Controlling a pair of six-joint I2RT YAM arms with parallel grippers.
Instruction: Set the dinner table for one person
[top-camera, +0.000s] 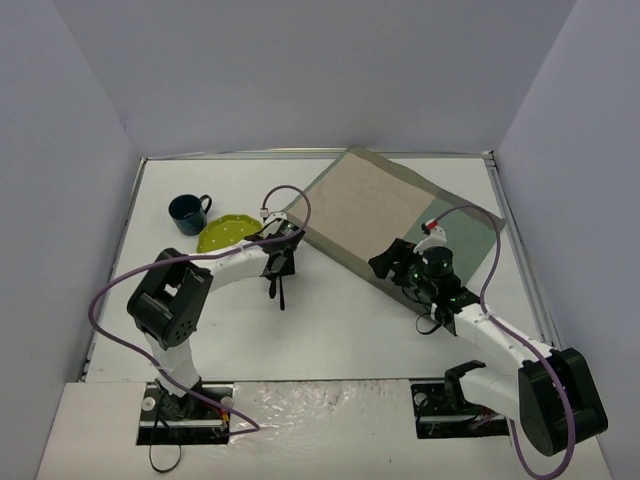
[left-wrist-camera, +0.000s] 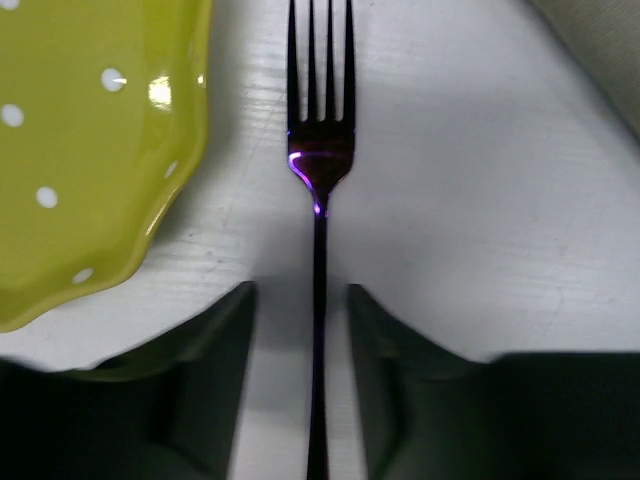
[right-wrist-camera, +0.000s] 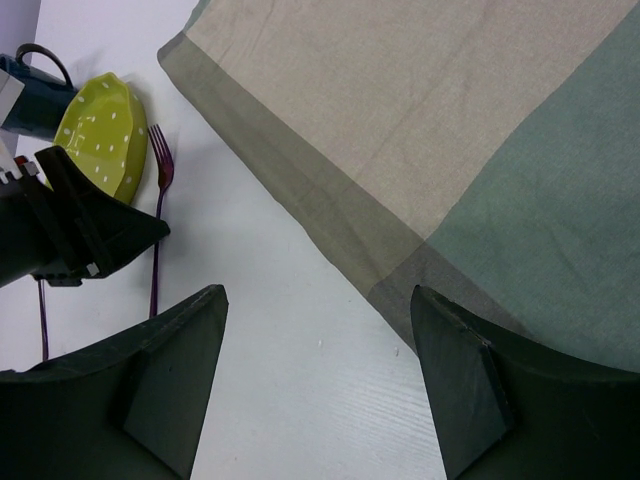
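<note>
A dark purple fork (left-wrist-camera: 319, 180) lies on the white dinner table (top-camera: 340, 330), tines pointing away, just right of a green dotted plate (left-wrist-camera: 80, 150). My left gripper (left-wrist-camera: 300, 290) is open and low over the fork, one finger on each side of the handle with a gap on both sides. In the top view it (top-camera: 279, 262) sits between the plate (top-camera: 225, 232) and the beige-and-green placemat (top-camera: 400, 215). My right gripper (right-wrist-camera: 318, 295) is open and empty above the table at the placemat's near edge (right-wrist-camera: 400, 250). The fork (right-wrist-camera: 158, 200) also shows in the right wrist view.
A dark teal mug (top-camera: 188, 212) stands at the back left behind the plate. The placemat lies skewed at the back right. White walls enclose the table on three sides. Purple cables loop over both arms.
</note>
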